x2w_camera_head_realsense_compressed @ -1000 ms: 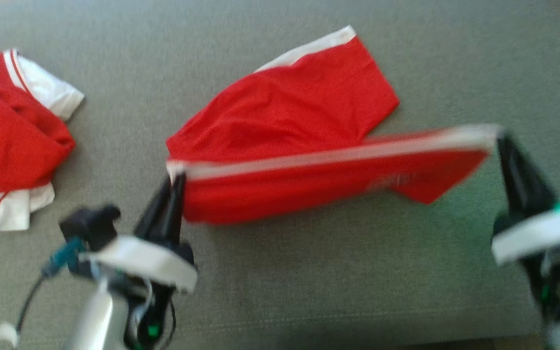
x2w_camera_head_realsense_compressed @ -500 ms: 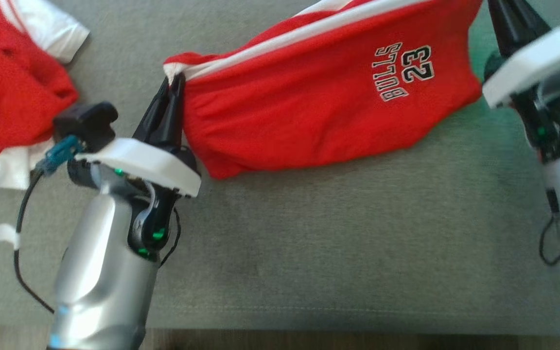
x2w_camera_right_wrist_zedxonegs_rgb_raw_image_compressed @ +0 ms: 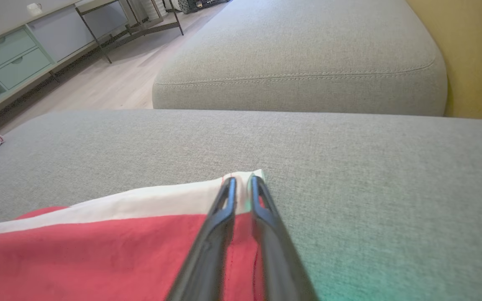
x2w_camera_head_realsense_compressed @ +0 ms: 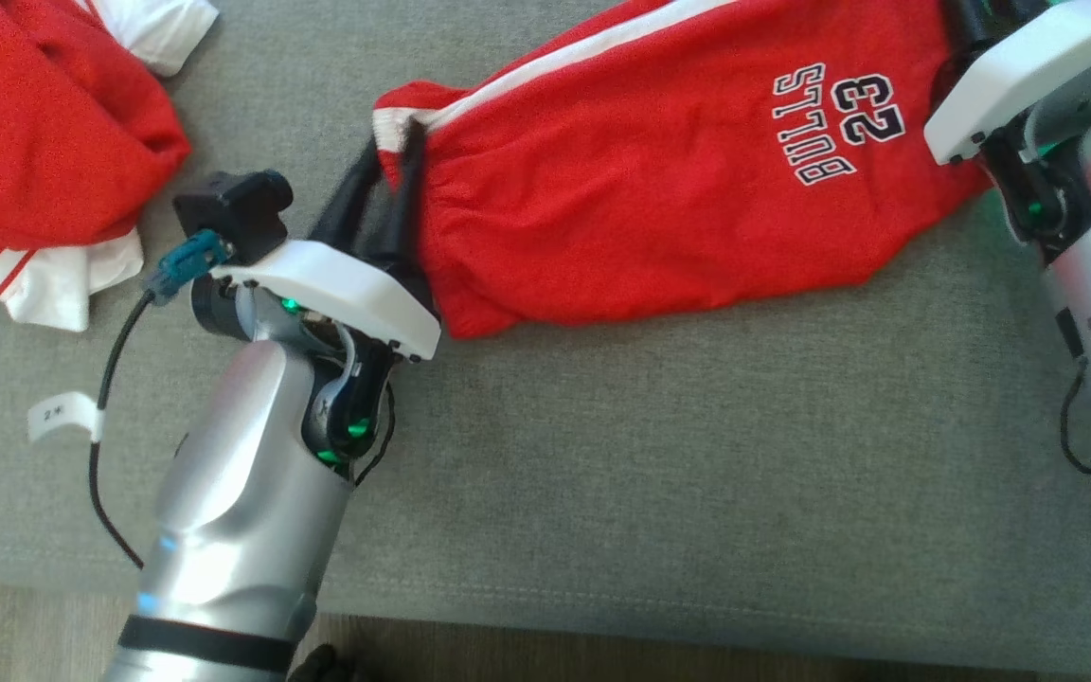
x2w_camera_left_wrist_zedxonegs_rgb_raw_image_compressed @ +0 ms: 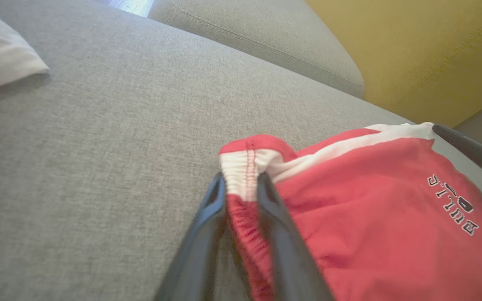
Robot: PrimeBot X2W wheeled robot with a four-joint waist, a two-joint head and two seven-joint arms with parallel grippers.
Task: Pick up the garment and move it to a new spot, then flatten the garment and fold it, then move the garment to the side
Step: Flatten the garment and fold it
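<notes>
Red shorts point(x2w_camera_head_realsense_compressed: 650, 180) with a white side stripe and a "BULLS 23" print lie stretched across the grey sofa cushion point(x2w_camera_head_realsense_compressed: 697, 474). My left gripper point(x2w_camera_head_realsense_compressed: 394, 142) is letting go of the bunched waistband corner, and the left wrist view has that white band between the opening fingers point(x2w_camera_left_wrist_zedxonegs_rgb_raw_image_compressed: 241, 180) with the shorts point(x2w_camera_left_wrist_zedxonegs_rgb_raw_image_compressed: 370, 225) spreading to the right. At the top right my right gripper point(x2w_camera_head_realsense_compressed: 967, 17) is letting go of the far corner. In the right wrist view the right gripper point(x2w_camera_right_wrist_zedxonegs_rgb_raw_image_compressed: 241, 180) is letting go of the white-edged corner of the shorts point(x2w_camera_right_wrist_zedxonegs_rgb_raw_image_compressed: 98, 255).
A second red and white garment point(x2w_camera_head_realsense_compressed: 34, 142) lies crumpled at the upper left. The cushion's front edge and wooden floor point(x2w_camera_head_realsense_compressed: 508, 654) run along the bottom. Another cushion point(x2w_camera_right_wrist_zedxonegs_rgb_raw_image_compressed: 299, 62) and a yellow wall point(x2w_camera_left_wrist_zedxonegs_rgb_raw_image_compressed: 433, 50) lie beyond, with a cabinet point(x2w_camera_right_wrist_zedxonegs_rgb_raw_image_compressed: 6, 58) across the floor.
Both grippers have carried the striped edge away from me, turning the shorts over so the printed side faces up. The head camera has also shifted.
</notes>
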